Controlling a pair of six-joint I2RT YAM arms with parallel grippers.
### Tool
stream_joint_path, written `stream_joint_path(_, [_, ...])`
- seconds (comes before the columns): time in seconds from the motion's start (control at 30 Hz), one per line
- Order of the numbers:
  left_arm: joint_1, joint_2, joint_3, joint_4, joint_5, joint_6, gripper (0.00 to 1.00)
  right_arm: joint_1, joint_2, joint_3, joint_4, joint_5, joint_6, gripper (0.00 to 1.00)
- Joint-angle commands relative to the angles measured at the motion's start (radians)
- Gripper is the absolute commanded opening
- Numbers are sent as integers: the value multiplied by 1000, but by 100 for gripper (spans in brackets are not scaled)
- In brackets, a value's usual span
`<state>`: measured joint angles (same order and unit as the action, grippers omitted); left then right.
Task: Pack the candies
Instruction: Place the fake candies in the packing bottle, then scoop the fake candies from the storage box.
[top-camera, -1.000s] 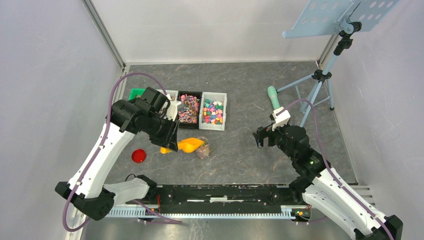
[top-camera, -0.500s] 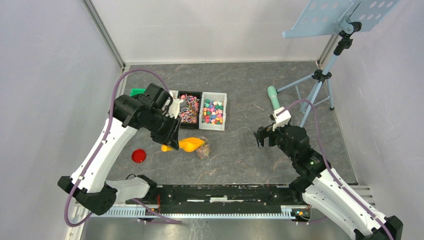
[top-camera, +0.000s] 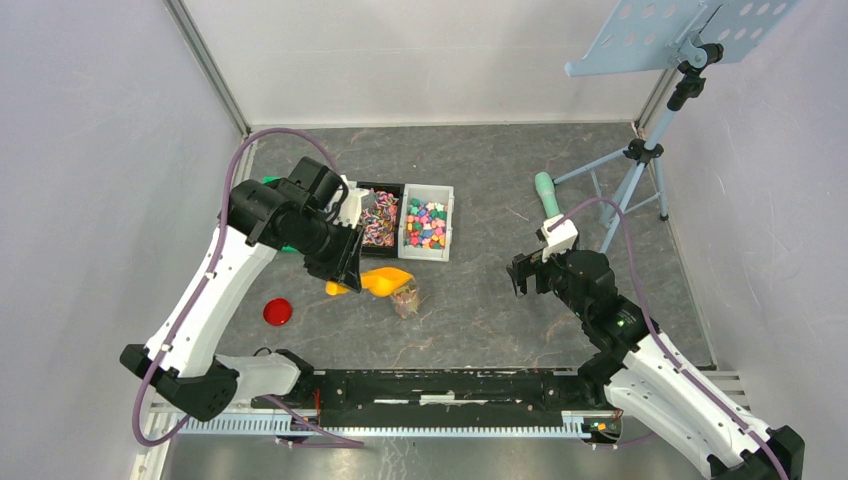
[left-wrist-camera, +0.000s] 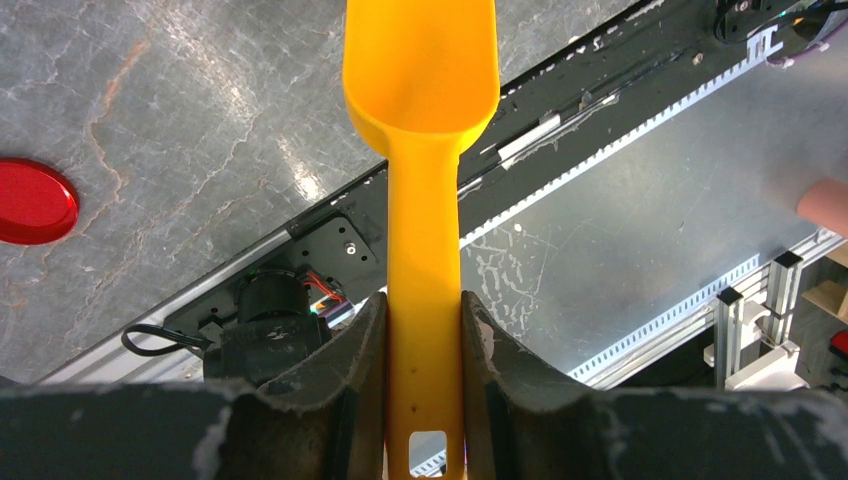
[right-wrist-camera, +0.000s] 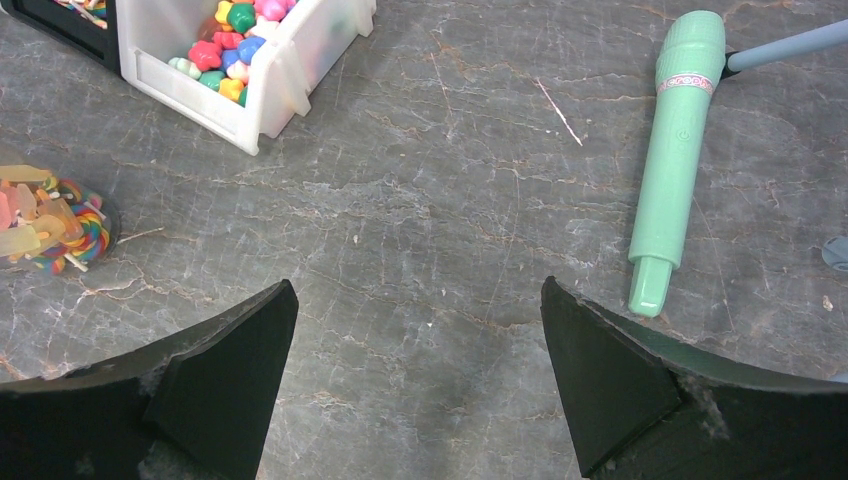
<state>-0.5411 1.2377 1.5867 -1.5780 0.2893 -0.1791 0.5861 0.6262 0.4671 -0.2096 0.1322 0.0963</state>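
Note:
My left gripper (top-camera: 341, 272) is shut on the handle of the orange scoop (top-camera: 383, 282), whose bowl points right over a small clear jar (top-camera: 406, 298) holding candies. In the left wrist view the scoop (left-wrist-camera: 421, 90) runs straight out between my fingers (left-wrist-camera: 360, 350), and no sweets show in its bowl. More candies (top-camera: 428, 222) fill a white bin (top-camera: 426, 255) and a black bin (top-camera: 380, 187) behind the scoop. My right gripper (top-camera: 522, 272) is open and empty, hovering over bare table right of the jar (right-wrist-camera: 45, 228). The white bin's candies (right-wrist-camera: 228, 50) show in the right wrist view.
A red round lid (top-camera: 278, 311) lies on the table left of the scoop, also in the left wrist view (left-wrist-camera: 30, 200). A green bin (top-camera: 268, 185) is partly hidden by my left arm. A mint-green microphone (right-wrist-camera: 675, 150) and a tripod stand (top-camera: 640, 150) are at the right.
My left arm has barely moved with the scoop, keeping its bowl over the jar. The right arm has not moved.

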Motion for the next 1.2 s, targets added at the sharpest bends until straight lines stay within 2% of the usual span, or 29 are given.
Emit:
stream_joint_path(0.0, [-5,29,39,-70,36,-70,2,-4,-19,16,26,-11,9,98])
stream_joint_path(0.2, [-5,18,-17,-70,23,-65,2,-3,-32,18,14,2,4,98])
stream_joint_path(0.4, [-6,-8,15,-64,-20,-38,2,-3,-24,19,19,0,3,98])
stream_joint_path(0.57, [-5,-73,7,32,-35,-18,2,-3,-10,31,21,-16,3,98])
stream_joint_path(0.73, [-5,-199,-86,239,-52,17,2,-3,-1,45,20,-9,-6,98])
stream_joint_path(0.87, [-5,-361,-231,505,-94,72,2,-3,16,69,14,-25,-3,98])
stream_joint_path(1.03, [-5,-557,-421,756,-174,229,2,-4,35,89,8,-29,2,98])
stream_joint_path(1.17, [-5,-638,-551,895,-196,313,2,-2,66,118,10,-51,10,98])
